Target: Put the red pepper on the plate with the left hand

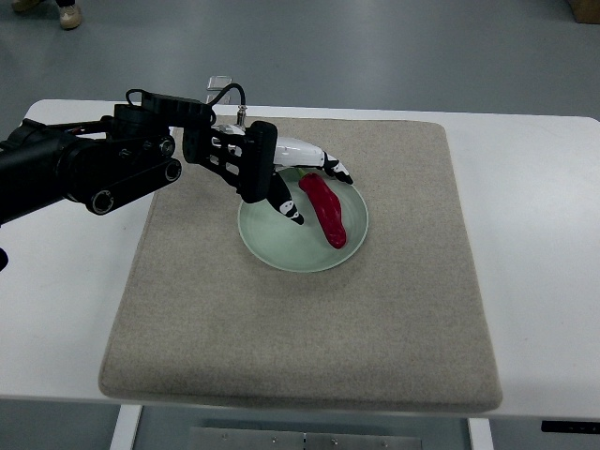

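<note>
White counter (544, 281) carries a beige felt mat (300, 337), bare across its near half. Further in, on the mat's upper middle, sits a pale green plate (281, 251), and the red pepper (325, 210) lies inside it on the right half, resting on the plate floor. Pepper's long axis runs diagonally: the far end points up-left toward the hand, the near end points down-right toward the plate rim and stops just inside it. Left hand (295, 178) reaches in from the left over the plate's far-left edge, fingers spread apart and holding nothing; fingertips (339, 172) sit just beside the pepper's far end, contact unclear. Judged step: release done or nearly so, retreat next. To do it well the hand should lift straight up first, fingers kept apart, then pull back left, so no finger drags the pepper's far end or tips the plate. Right hand not visible. Beyond the counter, grey floor (394, 47) with someone's shoes (58, 11) at the top-left corner.
</note>
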Robot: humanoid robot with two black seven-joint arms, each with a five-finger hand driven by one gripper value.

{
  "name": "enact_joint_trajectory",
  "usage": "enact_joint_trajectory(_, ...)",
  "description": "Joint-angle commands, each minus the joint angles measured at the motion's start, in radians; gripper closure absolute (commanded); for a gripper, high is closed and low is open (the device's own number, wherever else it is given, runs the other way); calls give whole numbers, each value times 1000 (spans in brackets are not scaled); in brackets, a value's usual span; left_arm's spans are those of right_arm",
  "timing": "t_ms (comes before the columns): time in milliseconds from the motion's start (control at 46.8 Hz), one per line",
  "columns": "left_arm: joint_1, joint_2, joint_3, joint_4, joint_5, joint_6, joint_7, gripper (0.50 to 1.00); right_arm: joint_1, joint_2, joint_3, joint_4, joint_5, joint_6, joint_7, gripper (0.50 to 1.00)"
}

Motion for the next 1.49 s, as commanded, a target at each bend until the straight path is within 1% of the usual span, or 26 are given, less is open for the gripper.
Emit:
enact_joint_trajectory(0, -3, -1, -1, 39, -3, 5, 1, 549, 0, 0, 0, 0, 0, 0, 0, 568)
enact_joint_trajectory(64, -5, -1, -5, 70, -5, 17, 1, 544, 0, 0, 0, 0, 0, 0, 0, 568)
enact_joint_trajectory(214, -5, -1, -8, 143, -19, 74, 1, 534, 0, 0, 0, 0, 0, 0, 0, 568)
enact_joint_trajectory(235, -5, -1, -8, 156, -23, 78, 1, 525, 0, 0, 0, 0, 0, 0, 0, 568)
enact_joint_trajectory(278, -5, -1, -8, 179, -33, 81, 1, 508, 0, 0, 0, 0, 0, 0, 0, 568)
enact_joint_trajectory(363, -3, -1, -8, 223, -54, 83, 1, 508, 0, 0, 0, 0, 2, 0, 0, 568)
enact_joint_trajectory(534, -3, -12, -8, 349, -132, 83, 1, 506, 0, 0, 0, 0, 0, 0, 0, 568)
enact_joint_trajectory(683, -5, -15, -9, 444, -259, 83, 5, 506, 0, 0, 0, 0, 0, 0, 0, 568)
enact_joint_trajectory(811, -5, -27, -12, 495, -498, 92, 28, 506, 0, 0, 0, 0, 2, 0, 0, 568)
enact_joint_trajectory(854, -5, -27, -12, 501, -594, 101, 50, 506, 0, 0, 0, 0, 0, 0, 0, 568)
enact_joint_trajectory(918, -5, -27, -12, 509, -739, 121, 107, 506, 2, 0, 0, 0, 0, 0, 0, 568)
enact_joint_trajectory(1004, -5, -34, -12, 521, -916, 179, 173, 506, 0, 0, 0, 0, 0, 0, 0, 568)
enact_joint_trajectory(1110, -2, -41, -12, 521, -1075, 244, 197, 506, 0, 0, 0, 0, 0, 0, 0, 568)
enact_joint_trajectory(1260, 1, -58, -14, 521, -1284, 307, 219, 506, 0, 0, 0, 0, 0, 0, 0, 568)
enact_joint_trajectory(1409, 5, -72, -15, 521, -1454, 368, 335, 506, 0, 0, 0, 0, 0, 0, 0, 568)
enact_joint_trajectory(1473, 5, -72, -17, 519, -1507, 376, 355, 506, 0, 0, 0, 0, 0, 0, 0, 568)
